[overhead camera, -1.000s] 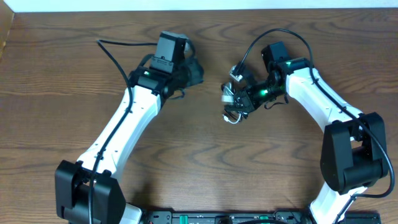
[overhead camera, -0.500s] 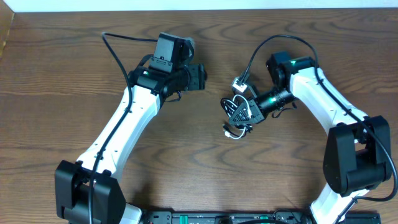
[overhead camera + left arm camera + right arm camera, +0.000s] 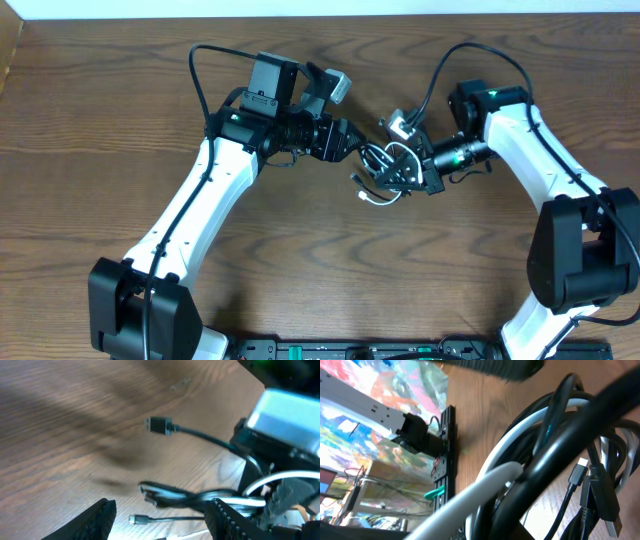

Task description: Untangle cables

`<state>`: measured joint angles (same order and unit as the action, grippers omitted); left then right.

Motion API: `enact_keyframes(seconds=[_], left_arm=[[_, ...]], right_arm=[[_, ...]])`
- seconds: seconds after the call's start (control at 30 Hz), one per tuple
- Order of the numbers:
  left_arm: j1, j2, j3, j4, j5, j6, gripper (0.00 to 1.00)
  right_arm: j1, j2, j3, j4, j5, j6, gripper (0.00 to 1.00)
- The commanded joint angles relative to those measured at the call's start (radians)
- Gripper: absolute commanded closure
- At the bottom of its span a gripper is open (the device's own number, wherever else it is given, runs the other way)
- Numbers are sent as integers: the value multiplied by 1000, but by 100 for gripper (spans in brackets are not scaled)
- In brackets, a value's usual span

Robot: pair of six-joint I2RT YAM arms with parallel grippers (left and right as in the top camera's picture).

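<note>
The cables, a small tangle of black and white cords, hang at the tip of my right gripper, which is shut on them well above the table. My left gripper is open and points at the tangle from the left, a short gap away. In the left wrist view the left gripper has the cables' loops and a small plug between its fingertips, untouched. A black plug end sticks out farther back. The right wrist view is filled by the black cord and the white cord; its own fingers are hidden.
The wooden table runs under both arms. A black equipment rail lies along its front edge. Thick black arm wires arc above the left arm and the right arm.
My left gripper has swung right toward the tangle and opened wider. My right gripper has shifted slightly right and turned, keeping the cables in its grip.
</note>
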<state>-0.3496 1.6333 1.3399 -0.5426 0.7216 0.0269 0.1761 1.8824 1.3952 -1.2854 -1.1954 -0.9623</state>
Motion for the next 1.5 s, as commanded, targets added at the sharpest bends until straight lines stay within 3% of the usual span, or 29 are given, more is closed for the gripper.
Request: enact_keyframes(seconds=[0.0,0.1,0.23,0.4,0.6,0.67,0.83,1.1,1.3,1.33,1.43,1.47], left_arm=[[1,14,5,1,34,-18,39],[1,20,5,2,37,-74,39],[1,37,5,30,61,-56,40],[1,98,5,63,261,169,41],[1,185,5,167,352,197,47],[1,197,5,199,384,197,53],[1,198,5,247,420,197,87],[-3,198,5,261,420,194,92],[-16,198,5,320,415,94,92],[-16,198,5,338,396,50,93],[-15,198,5,370,211,-171,92],[-15,198,5,367,144,-225,92]], right_arm=[[-23,-27,25,3,-74,-41,99],[-28,-27,25,3,-76,-41,99],[-27,-27,25,0,-76,-41,99],[-27,-27,25,-1,-76,-41,99],[-27,-27,25,-6,-76,-41,99],[-28,-27,25,-10,-75,-41,99],[-28,-27,25,-13,-76,-41,99],[-28,-27,25,-17,-76,-40,99],[-28,-27,25,-12,-75,-18,99],[-29,-27,25,-4,-75,-7,99],[-39,-27,25,48,-50,86,83],[-44,-27,25,69,-34,126,83]])
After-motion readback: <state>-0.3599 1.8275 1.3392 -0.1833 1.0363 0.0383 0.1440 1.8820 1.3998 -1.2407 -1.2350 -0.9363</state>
